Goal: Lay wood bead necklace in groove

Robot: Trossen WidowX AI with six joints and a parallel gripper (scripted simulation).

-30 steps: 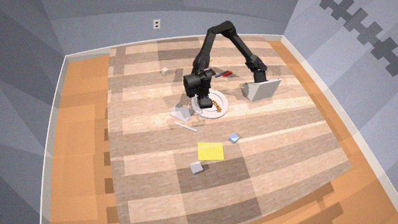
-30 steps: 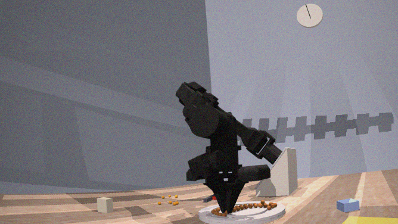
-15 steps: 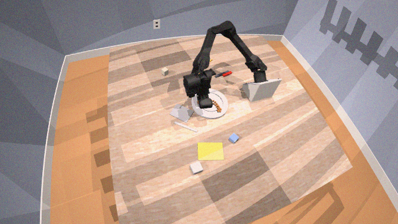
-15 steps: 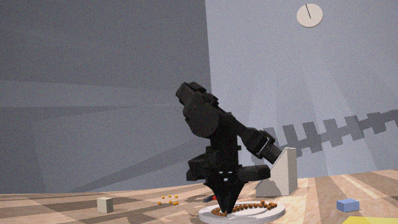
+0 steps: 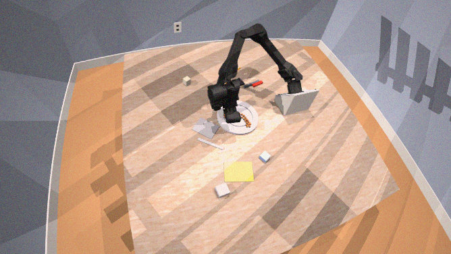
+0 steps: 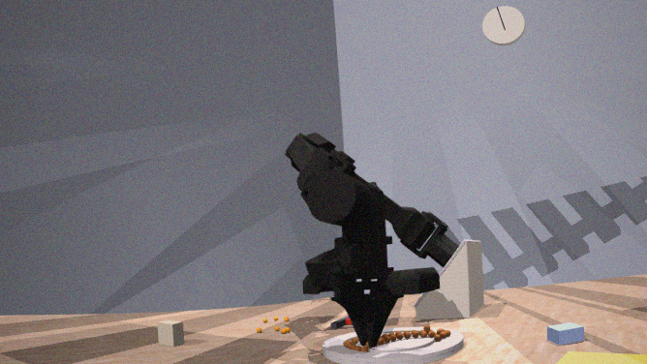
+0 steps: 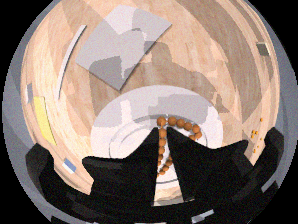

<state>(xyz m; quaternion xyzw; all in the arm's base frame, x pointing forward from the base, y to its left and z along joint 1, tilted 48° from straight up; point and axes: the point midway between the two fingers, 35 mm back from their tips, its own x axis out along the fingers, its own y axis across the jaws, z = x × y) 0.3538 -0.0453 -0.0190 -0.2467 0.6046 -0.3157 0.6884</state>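
Note:
The round white bead board (image 5: 236, 131) (image 6: 436, 346) (image 7: 127, 129) lies in the middle of the wooden table. The wood bead necklace (image 5: 246, 120) (image 6: 412, 334) (image 7: 178, 123) lies on the board as a string of brown beads along its right side. My gripper (image 5: 233, 118) (image 6: 366, 343) (image 7: 161, 131) points straight down onto the board at the left end of the string. It is shut on the wood bead necklace. In the wrist view a run of beads shows in the narrow gap between the fingers.
A grey wedge block (image 5: 295, 101) (image 6: 457, 286) stands right of the board. A grey flat sheet (image 5: 206, 128) (image 7: 120, 43) and a white stick (image 5: 210, 143) lie at its left. A yellow pad (image 5: 238, 171), a blue block (image 5: 264, 156) (image 6: 565, 333), a beige cube (image 5: 186, 80) (image 6: 170, 333) and loose orange beads (image 6: 276, 325) lie farther off.

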